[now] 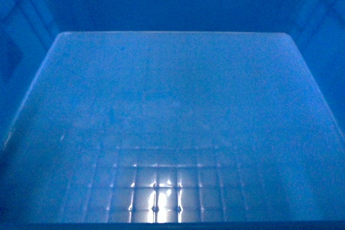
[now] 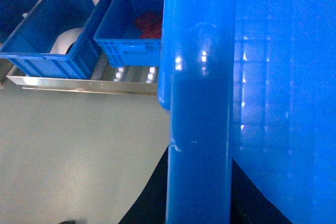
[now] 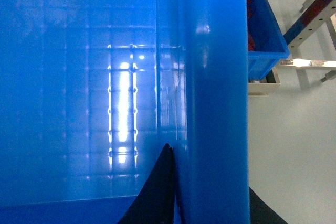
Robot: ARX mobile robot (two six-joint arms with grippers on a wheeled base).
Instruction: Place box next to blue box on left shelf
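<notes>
Okay, you've got the blue crate (image 1: 172,106) lifted, each hand clamped on a side rim; keep it level and roll toward the shelf (image 2: 79,88), aiming beside the shelved blue bins (image 2: 128,30).

left gripper (image 2: 199,203) clamped on crate rim, right gripper (image 3: 210,203) likewise

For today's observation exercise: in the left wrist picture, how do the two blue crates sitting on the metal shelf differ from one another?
The left crate holds something white and rounded; the right crate holds something red. The left crate's long side wall shows at a slant; the right crate shows its ribbed end wall, partly hidden by the carried box. Both are blue, open-topped and rest on the shelf.
</notes>
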